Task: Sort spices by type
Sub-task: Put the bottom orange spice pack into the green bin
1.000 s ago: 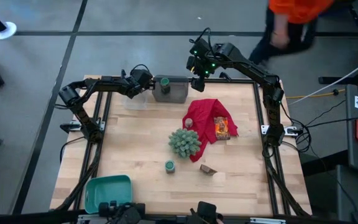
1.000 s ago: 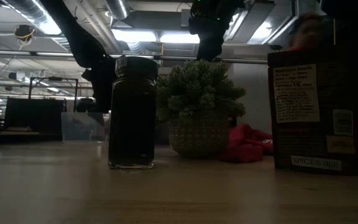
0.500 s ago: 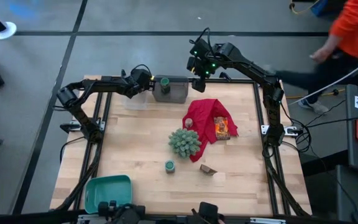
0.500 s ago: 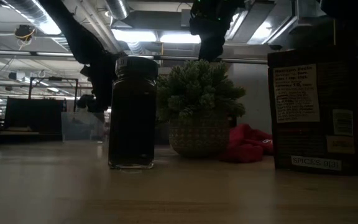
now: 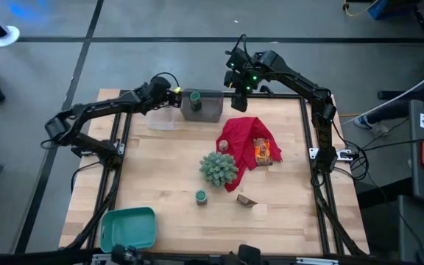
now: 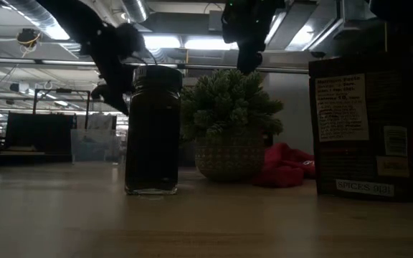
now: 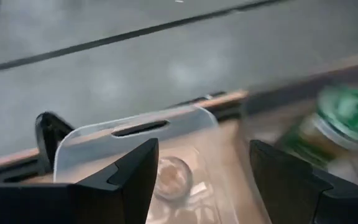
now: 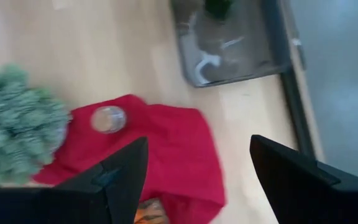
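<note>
Both my arms hang over the far edge of the bench (image 5: 160, 184), and the next spice to sort lies on the red cloth (image 5: 241, 140).

My right fingers (image 8: 194, 180) are wide apart and hold nothing; below them I see the red cloth with a small clear-topped jar (image 8: 108, 118) lying on it, just beside the spiky green plant (image 5: 218, 168). I think I should come straight down over this jar, with one finger on each side, so the cloth is not caught in the grip. My left fingers (image 7: 201, 180) are also apart and empty, above the clear bin (image 7: 135, 134), which holds one small jar (image 7: 169, 177); the green-lidded jar (image 5: 195, 96) stands in the grey bin (image 5: 210, 109) next to it. Another green-lidded jar (image 5: 201, 196), a brown packet (image 5: 246, 200) and an orange packet (image 5: 262, 151) wait on the bench.
</note>
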